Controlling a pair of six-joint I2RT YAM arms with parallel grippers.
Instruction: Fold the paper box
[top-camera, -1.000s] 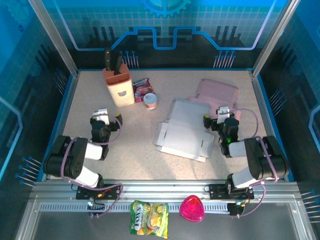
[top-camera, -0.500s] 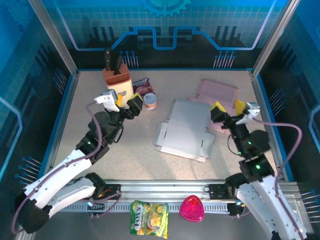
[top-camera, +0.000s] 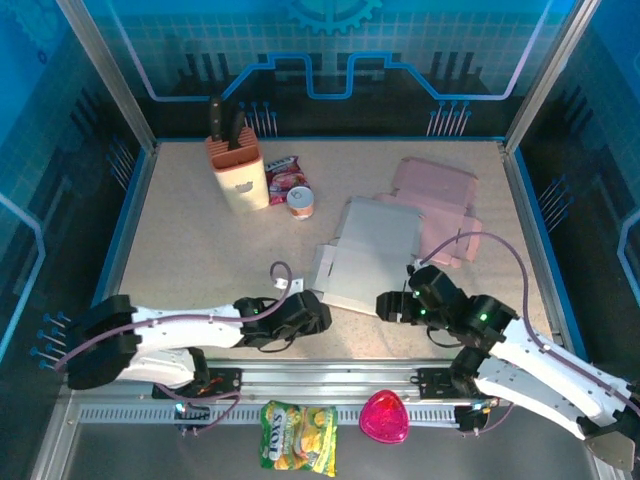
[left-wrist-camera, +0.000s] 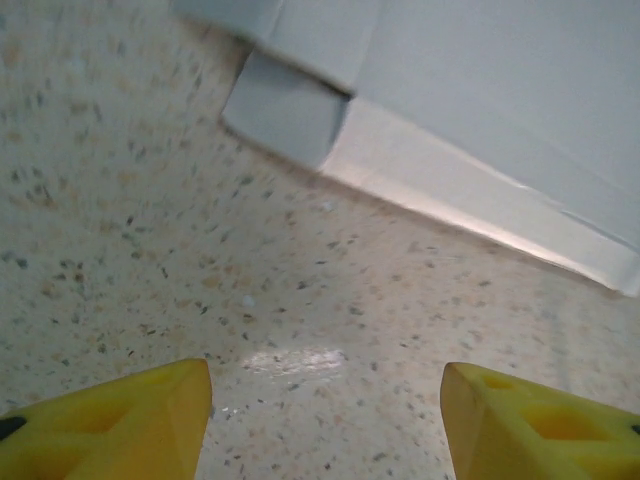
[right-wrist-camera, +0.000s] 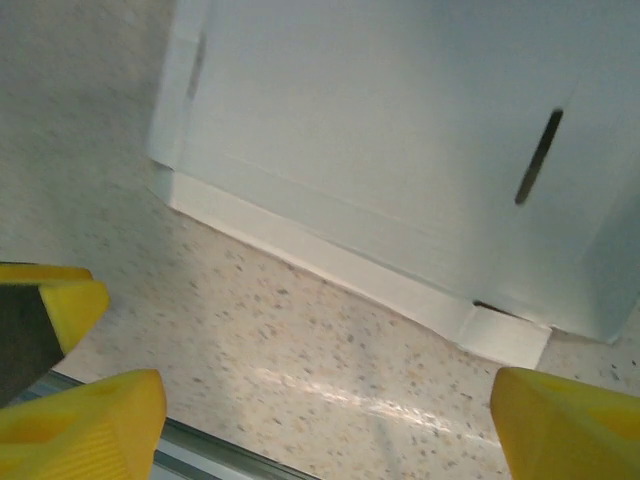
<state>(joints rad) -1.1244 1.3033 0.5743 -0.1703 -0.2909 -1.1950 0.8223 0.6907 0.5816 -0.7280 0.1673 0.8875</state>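
We see the paper box (top-camera: 372, 258) cropped in both wrist views, speckled worktop (top-camera: 200, 245) beneath, left and right jaws parted, empty.

The left arm (top-camera: 170, 325) and right arm (top-camera: 540, 370) are showing white shells, black joints, trailing purple cables (top-camera: 466, 235), wearing yellow fingers (left-wrist-camera: 110, 415)

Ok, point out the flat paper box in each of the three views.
Top external: the paper box lies flat on the table, right of centre.
Left wrist: it takes the upper right.
Right wrist: it spans the upper part.
Shared landmark: its long near-edge flap.
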